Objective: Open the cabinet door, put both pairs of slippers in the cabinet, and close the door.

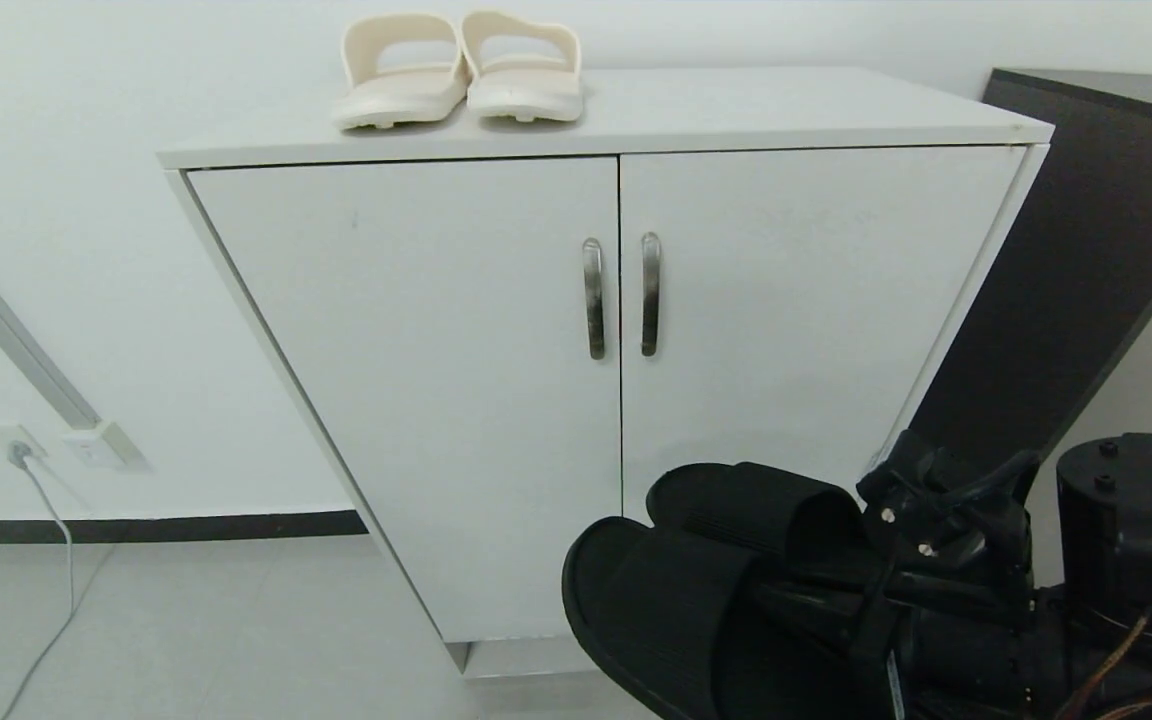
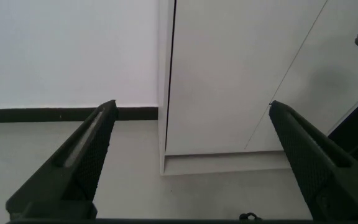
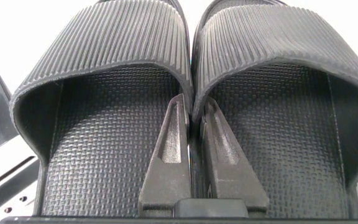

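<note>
Right end effector [image 3: 194, 102]: closed; its two fingers [image 3: 166, 155] lie side by side and pinch the touching inner edges of the black slippers [image 3: 123, 143], so it carries the pair as one bundle.
Black slippers: held in the air low in front of the right door [image 1: 786, 330], toes pointing toward the cabinet [image 1: 786, 110], near it but not touching.
Left end effector [image 2: 191, 155]: open and holding nothing, with its jaws spread wide; it sits low, facing the bottom corner of the cabinet and the floor [image 2: 135, 143].
Cream slippers [image 1: 461, 75]: side by side on top of the cabinet, above the left door [image 1: 416, 380], toes toward the wall.
Doors: both shut and flush, with only a thin seam between them.
Handles: two upright metal bars, the left handle [image 1: 593, 298] and the right handle [image 1: 649, 294], just beside the seam, well above either end effector.
Step in hand: one pair is already gripped, but the cabinet is not yet open, so opening a door seems to come first.
Next move calls for: the free left end effector probably has to rise to a handle, close around the bar and pull it outward along the door's swing. The black pair should stay clear of that swing.
Risk: the pinch holds thin edges only, so a bump could shake a slipper loose.
</note>
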